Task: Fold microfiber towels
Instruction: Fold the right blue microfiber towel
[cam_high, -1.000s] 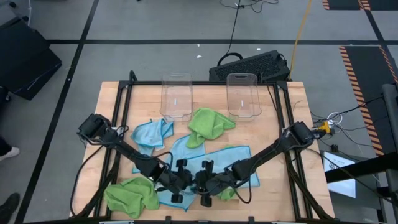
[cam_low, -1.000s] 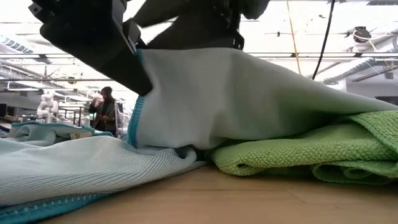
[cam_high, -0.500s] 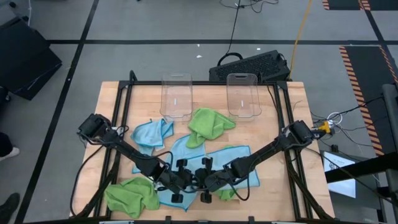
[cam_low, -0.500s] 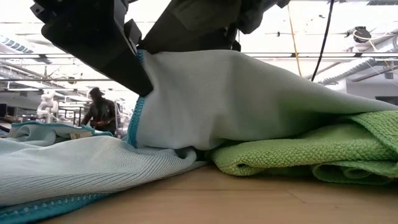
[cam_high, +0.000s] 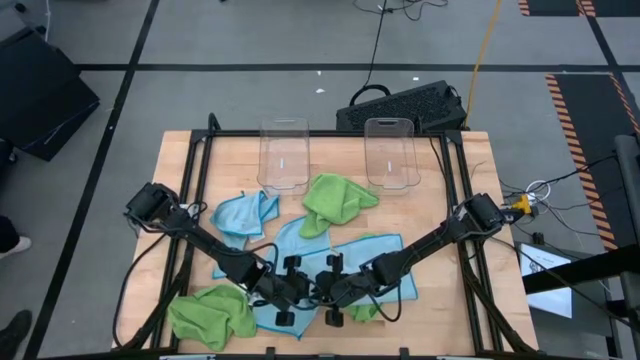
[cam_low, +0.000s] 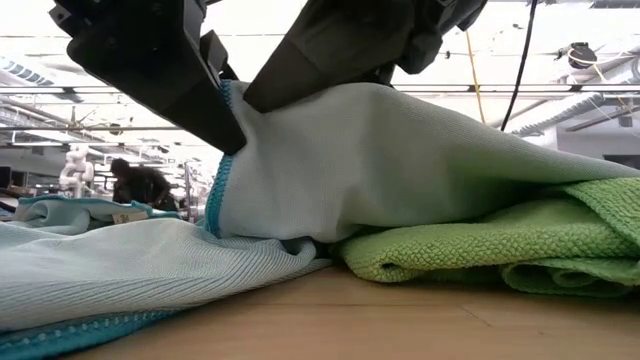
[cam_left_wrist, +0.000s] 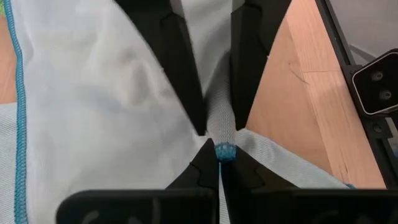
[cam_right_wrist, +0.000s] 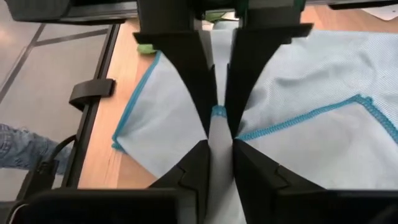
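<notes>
Microfiber towels (cam_high: 330, 210) lie crumpled across the bench (cam_high: 450, 170), none folded yet; left gripper (cam_high: 290, 290) pinches the light blue towel (cam_low: 400, 160) at the front, fingers clamped on its hem, and right gripper is still closing on it.

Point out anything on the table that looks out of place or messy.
Nothing is damaged, but a green towel at the front left and another near the clear bins lie crumpled, not folded. A blue towel is bunched too.
</notes>
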